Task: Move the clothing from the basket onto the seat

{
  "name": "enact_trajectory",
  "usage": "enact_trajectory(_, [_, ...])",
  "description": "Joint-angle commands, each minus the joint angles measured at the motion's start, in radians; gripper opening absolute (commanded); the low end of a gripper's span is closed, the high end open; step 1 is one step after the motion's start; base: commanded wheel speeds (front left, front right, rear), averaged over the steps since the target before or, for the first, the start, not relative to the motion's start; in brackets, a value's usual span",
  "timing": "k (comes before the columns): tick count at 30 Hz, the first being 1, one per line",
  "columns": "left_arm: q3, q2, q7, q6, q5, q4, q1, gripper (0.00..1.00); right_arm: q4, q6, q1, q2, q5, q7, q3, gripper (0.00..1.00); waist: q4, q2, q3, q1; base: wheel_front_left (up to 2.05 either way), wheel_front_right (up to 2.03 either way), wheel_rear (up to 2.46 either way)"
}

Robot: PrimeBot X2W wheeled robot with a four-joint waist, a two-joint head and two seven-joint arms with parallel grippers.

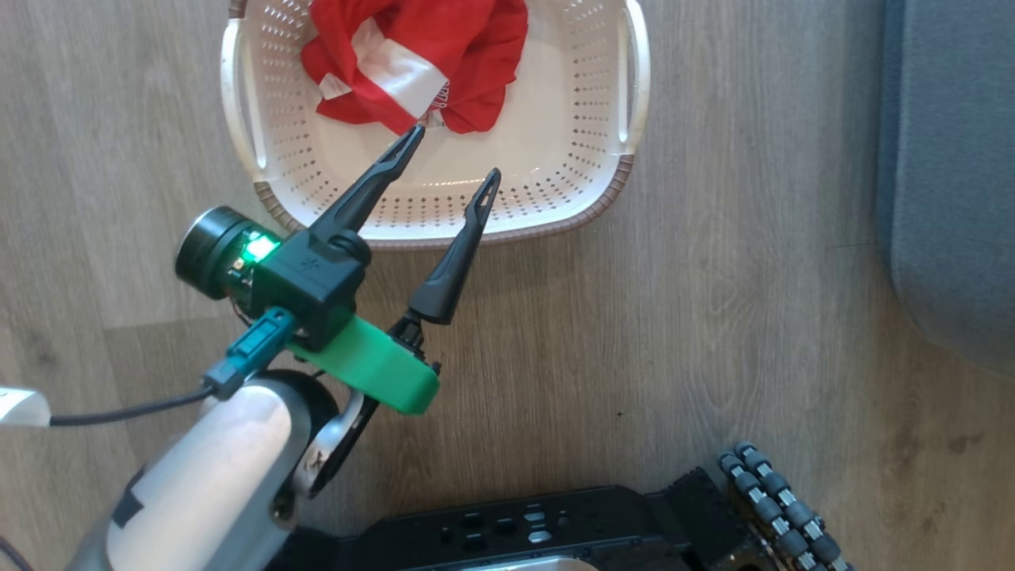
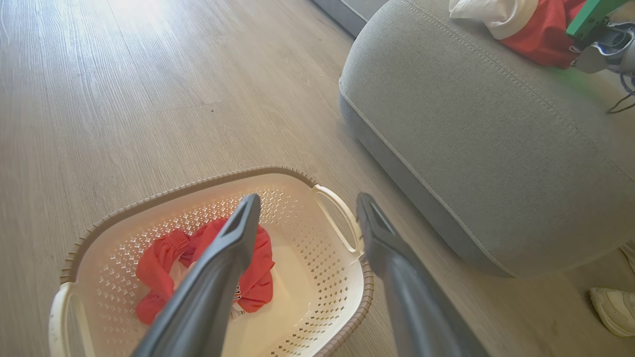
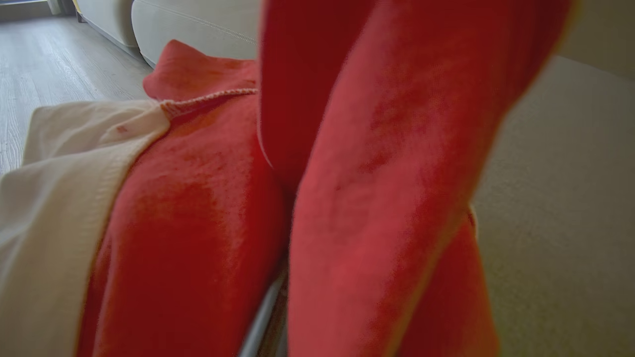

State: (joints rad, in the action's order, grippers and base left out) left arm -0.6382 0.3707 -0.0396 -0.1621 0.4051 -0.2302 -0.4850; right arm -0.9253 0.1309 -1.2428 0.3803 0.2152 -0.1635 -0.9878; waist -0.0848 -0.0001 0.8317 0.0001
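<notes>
The cream basket stands on the wood floor with red and white clothing bunched in its far half. My left gripper hangs open over the basket's near half, one fingertip just short of the cloth, nothing between the fingers. In the left wrist view the open left gripper points at the basket and its clothing. The grey seat lies to the right. A second red and white garment rests on it beside my right arm's green mount. Red cloth covers my right fingers.
A white shoe lies on the floor by the seat's near corner. My dark base and its roller wheel sit at the bottom of the head view. Another upholstered piece stands beyond the seat.
</notes>
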Motion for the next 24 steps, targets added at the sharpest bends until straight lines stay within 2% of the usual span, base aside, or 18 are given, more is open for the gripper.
enact_trajectory(1, [0.036, 0.028, 0.001, -0.008, 0.002, -0.041, 0.029, 1.00, 0.032, 0.000, -0.021, 0.028, 0.021, -0.012, -0.009, 1.00, -0.007, 0.0001, -0.003, -0.0001, 0.00, 0.00, 0.00])
enact_trajectory(6, [0.063, 0.046, -0.004, -0.020, 0.013, -0.045, 0.037, 1.00, 0.000, 0.000, -0.054, 0.005, 0.088, -0.048, -0.027, 1.00, -0.040, 0.0001, -0.027, -0.0001, 0.00, 0.00, 0.00])
enact_trajectory(12, [0.066, 0.023, -0.038, -0.007, 0.043, 0.000, 0.032, 1.00, -0.054, 0.000, -0.022, 0.016, 0.120, -0.074, 0.063, 1.00, -0.078, 0.0001, -0.117, -0.0001, 0.00, 0.00, 0.00])
enact_trajectory(19, [0.080, -0.008, -0.089, 0.008, 0.094, 0.095, 0.046, 1.00, -0.092, 0.000, 0.121, 0.007, 0.049, -0.094, 0.288, 1.00, -0.113, 0.0001, -0.268, -0.0001, 0.00, 0.00, 0.00])
enact_trajectory(24, [0.097, -0.023, -0.132, 0.004, 0.134, 0.153, 0.096, 1.00, -0.008, 0.000, 0.286, -0.046, -0.097, -0.098, 0.480, 1.00, -0.121, 0.0001, -0.388, -0.0001, 0.00, 0.00, 0.00])
